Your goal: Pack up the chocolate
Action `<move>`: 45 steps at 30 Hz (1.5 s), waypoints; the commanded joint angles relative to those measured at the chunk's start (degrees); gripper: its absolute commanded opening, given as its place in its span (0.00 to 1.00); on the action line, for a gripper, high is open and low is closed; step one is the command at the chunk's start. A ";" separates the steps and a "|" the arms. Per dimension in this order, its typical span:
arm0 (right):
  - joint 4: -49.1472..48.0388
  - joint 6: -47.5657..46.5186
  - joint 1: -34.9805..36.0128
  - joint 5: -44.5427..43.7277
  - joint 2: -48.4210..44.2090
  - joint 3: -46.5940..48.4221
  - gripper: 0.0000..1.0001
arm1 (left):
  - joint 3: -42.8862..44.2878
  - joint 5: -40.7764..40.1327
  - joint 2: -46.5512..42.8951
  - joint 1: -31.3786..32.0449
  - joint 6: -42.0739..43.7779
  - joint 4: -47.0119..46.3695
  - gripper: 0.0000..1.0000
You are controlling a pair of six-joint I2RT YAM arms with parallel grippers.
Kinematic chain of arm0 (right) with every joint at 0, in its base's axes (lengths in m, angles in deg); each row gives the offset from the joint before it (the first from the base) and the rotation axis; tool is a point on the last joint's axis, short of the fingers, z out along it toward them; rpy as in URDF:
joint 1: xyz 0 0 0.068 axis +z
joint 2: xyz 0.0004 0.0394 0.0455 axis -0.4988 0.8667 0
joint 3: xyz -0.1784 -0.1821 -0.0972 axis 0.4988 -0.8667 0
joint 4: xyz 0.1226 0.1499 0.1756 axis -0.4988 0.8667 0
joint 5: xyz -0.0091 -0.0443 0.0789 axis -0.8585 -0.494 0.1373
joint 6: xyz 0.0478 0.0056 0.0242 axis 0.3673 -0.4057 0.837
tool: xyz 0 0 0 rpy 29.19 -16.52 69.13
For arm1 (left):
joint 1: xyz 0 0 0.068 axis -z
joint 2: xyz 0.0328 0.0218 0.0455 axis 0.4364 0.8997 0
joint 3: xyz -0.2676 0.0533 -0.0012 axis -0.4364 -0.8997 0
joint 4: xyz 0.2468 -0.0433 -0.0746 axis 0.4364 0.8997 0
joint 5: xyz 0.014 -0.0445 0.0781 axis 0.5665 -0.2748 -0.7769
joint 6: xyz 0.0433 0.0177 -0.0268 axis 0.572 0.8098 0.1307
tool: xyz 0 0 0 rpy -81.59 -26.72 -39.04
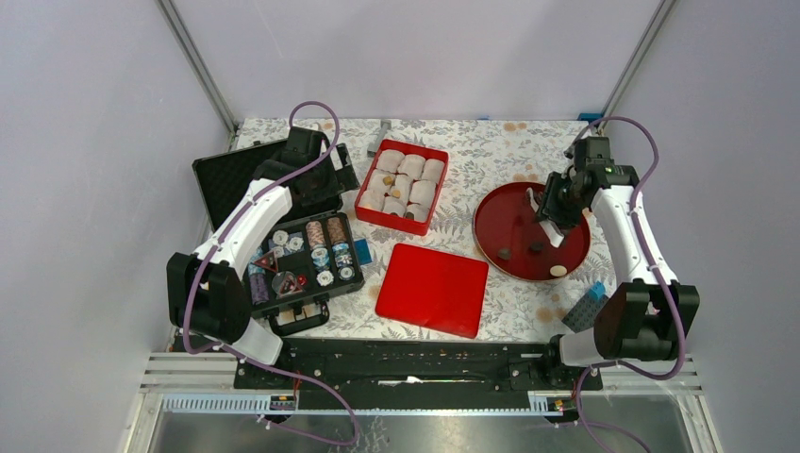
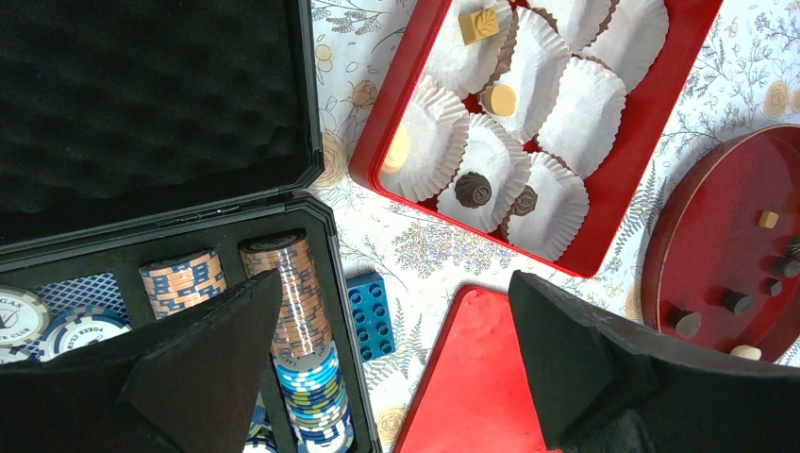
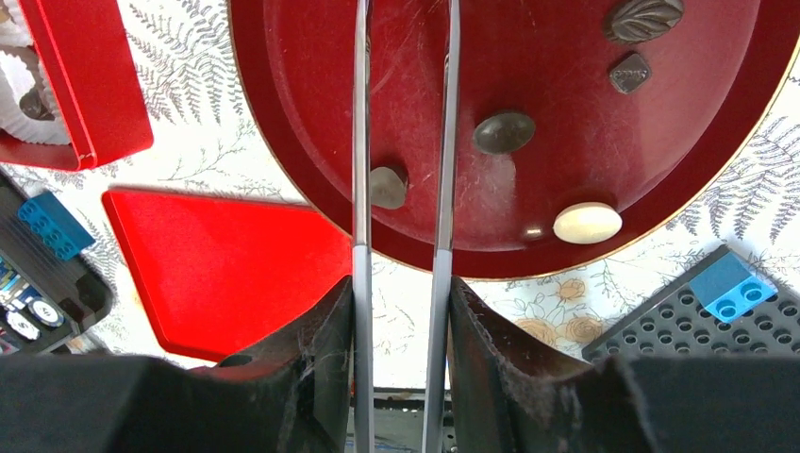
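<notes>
the chocolate point(image 3: 503, 132) lay in two places. several lumps sat apart from one another on the round dark red plate point(image 1: 500, 212), at the right of the top view. the right wrist view showed a dark leaf-shaped lump point(image 3: 644, 17) and a small dark diamond point(image 3: 630, 72) at the upper right. a dark oval lay near the middle, a grey-brown lump point(image 3: 388, 186) was partly hidden behind a blade, and a pale oval point(image 3: 587, 223) sat close to the plate's lower rim.

more pieces sat in the white paper cups point(image 2: 585, 113) of the red box point(image 2: 410, 57), at the top of the left wrist view. there was a tan square point(image 2: 478, 23), a tan round point(image 2: 499, 99), a pale piece point(image 2: 398, 148) and two dark ones point(image 2: 473, 189) side by side. other cups showed only white paper.

the right gripper point(image 3: 401, 283) hung over the plate, its fingers pressed on the outer sides of metal tongs point(image 3: 359, 142). the two thin blades ran parallel with a gap and the grey-brown lump showed between them. their tips ran off the top of the frame.

the left gripper point(image 2: 391, 288) was spread wide and held nothing. below it lay the black poker chip case point(image 2: 325, 245) at the left, a blue brick point(image 2: 370, 316) on the flowered cloth point(image 2: 434, 245), and a corner of the flat red lid point(image 2: 472, 377).
</notes>
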 commanded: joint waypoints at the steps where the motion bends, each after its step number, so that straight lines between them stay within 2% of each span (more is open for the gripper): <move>1: 2.52 0.46 2.07 1.46 -2.12 5.30 0.17 | 1.78 0.13 -1.05 -0.36 0.54 -2.96 0.99; 9: 4.97 4.36 13.29 0.54 2.76 18.58 0.18 | 1.24 0.23 -1.26 -0.28 0.09 -2.95 0.99; 16: 1.76 6.87 26.07 1.07 11.95 26.18 0.18 | 0.11 -0.70 -2.75 -0.37 0.09 -3.09 0.99; 20: 2.21 6.72 30.50 1.59 17.40 31.58 0.19 | 0.07 -0.68 -3.25 -0.45 0.47 -3.09 0.99; 29: 0.14 6.77 32.72 -0.59 22.90 31.10 0.19 | -0.19 -0.68 -3.78 -0.71 0.62 -3.04 0.99; 39: -0.37 6.30 32.70 -1.33 24.59 29.71 0.28 | -0.28 -0.68 -3.75 -0.98 0.64 -3.09 0.99; 45: -1.53 6.43 32.71 -1.78 25.03 28.13 0.29 | -0.31 -0.71 -3.75 -1.07 0.66 -3.09 0.99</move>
